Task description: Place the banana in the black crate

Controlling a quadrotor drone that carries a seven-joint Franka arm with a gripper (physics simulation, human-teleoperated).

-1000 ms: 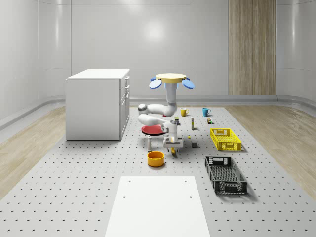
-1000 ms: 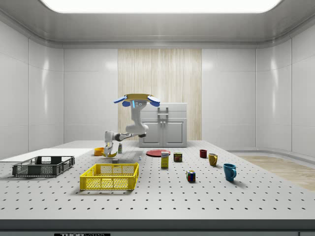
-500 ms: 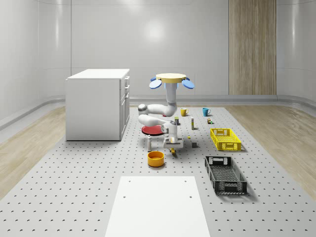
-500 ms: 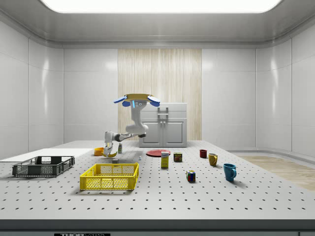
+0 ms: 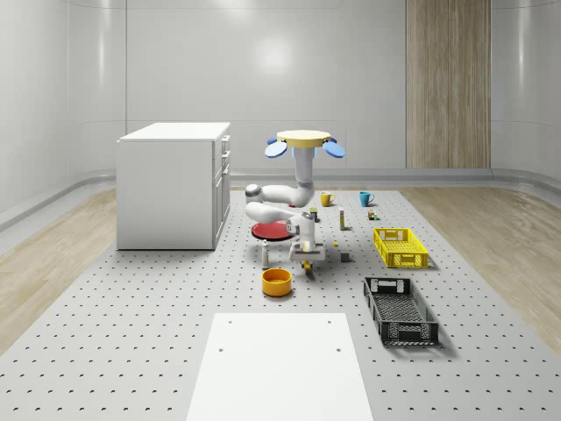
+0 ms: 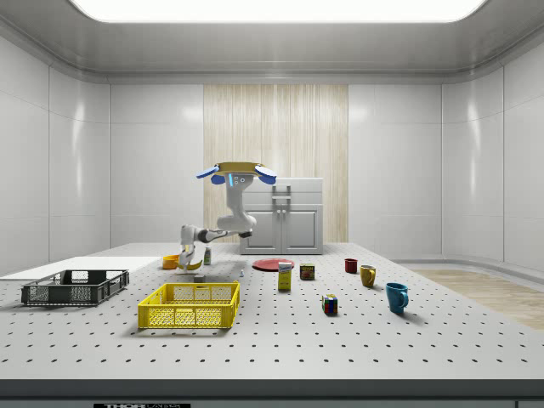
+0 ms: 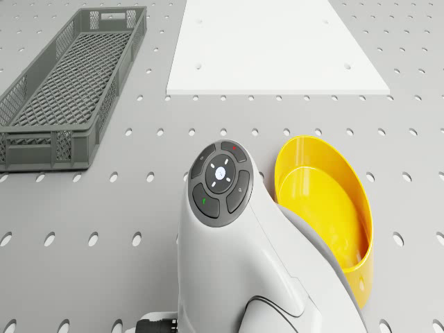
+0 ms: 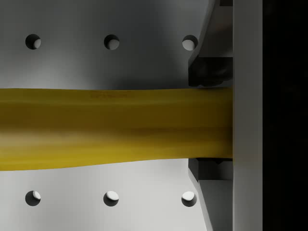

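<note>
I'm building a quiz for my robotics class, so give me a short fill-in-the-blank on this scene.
1. The end effector is shut on the ____.
2. The drone hovers above the perforated table, beside the white ____.
3. In the whole-scene view, the crate nearest the camera is ____.
4. Next to the arm in the drone view sits a yellow ____.

Missing words: banana; cabinet; black; bowl

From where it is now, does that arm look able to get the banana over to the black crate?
Probably yes: the gripper is shut on the banana, lifted off the table, and bare table lies between it and the open-topped black crate, though the hovering drone may need to shift.
</note>
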